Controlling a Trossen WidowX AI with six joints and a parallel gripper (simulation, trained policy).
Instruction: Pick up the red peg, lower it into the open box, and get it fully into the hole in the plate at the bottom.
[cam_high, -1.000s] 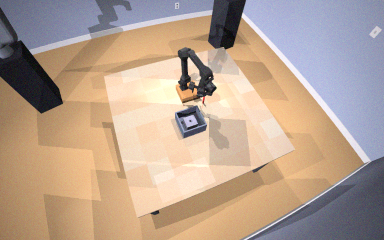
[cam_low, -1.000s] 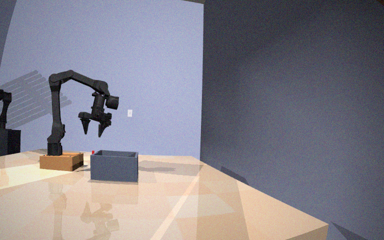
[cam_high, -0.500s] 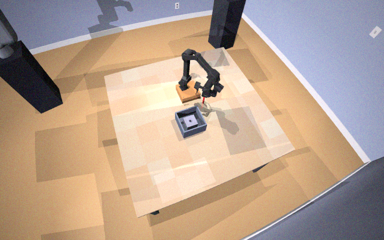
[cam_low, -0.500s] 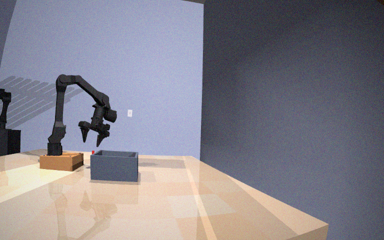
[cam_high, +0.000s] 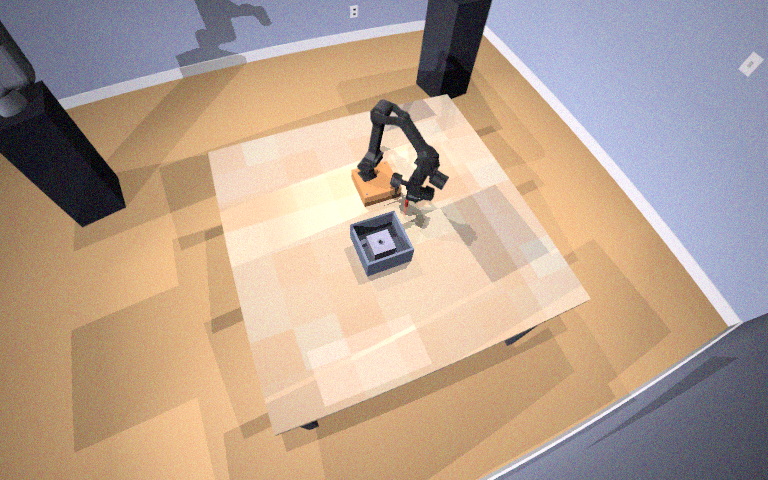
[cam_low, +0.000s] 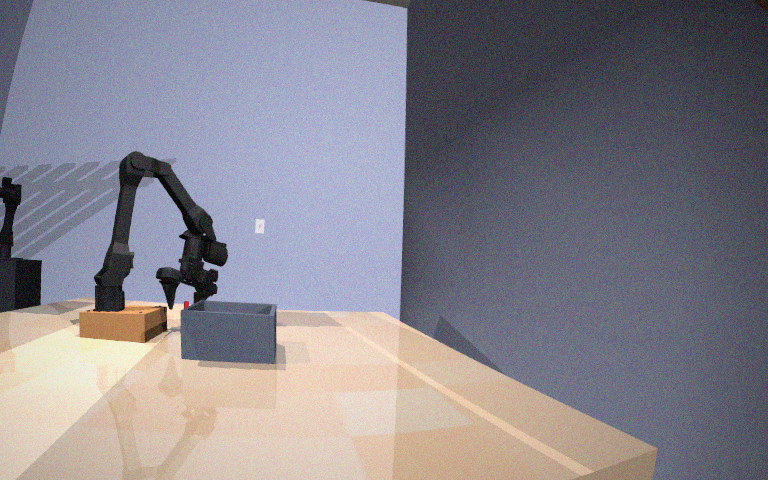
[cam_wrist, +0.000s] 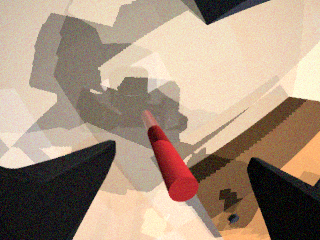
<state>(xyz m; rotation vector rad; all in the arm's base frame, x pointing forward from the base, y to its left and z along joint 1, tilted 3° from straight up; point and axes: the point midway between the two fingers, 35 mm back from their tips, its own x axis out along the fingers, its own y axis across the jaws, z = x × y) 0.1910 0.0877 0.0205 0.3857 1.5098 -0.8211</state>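
Looking from largest to smallest, you have the table (cam_high: 317, 339) (cam_low: 339, 424) (cam_wrist: 240, 65) whole in the top view, while the exterior view gives you only part of it. Your black arm (cam_high: 413, 133) (cam_low: 182, 195) arches up and over in both, rising from an orange base block (cam_high: 380, 199) (cam_low: 113, 327) (cam_wrist: 300, 160). The blue-grey box (cam_high: 390, 263) (cam_low: 228, 333) shows you just its outer walls and rim in the exterior view; only from the top can you see inside. Your gripper (cam_high: 404, 195) (cam_low: 185, 304) (cam_wrist: 184, 156) is wide open with nothing gripped, pointing down near the box. The pale plate (cam_high: 373, 238) is visible to you only from above, within the box. As for the red peg (cam_high: 406, 204) (cam_low: 186, 305) (cam_wrist: 172, 165), it stands upright on the table outside the box; the exterior view hides its lower part from you, but the wrist view shows it between the spread fingers, apart from both. Smallest is the plate's dark hole (cam_high: 380, 241), which only the top view shows you.
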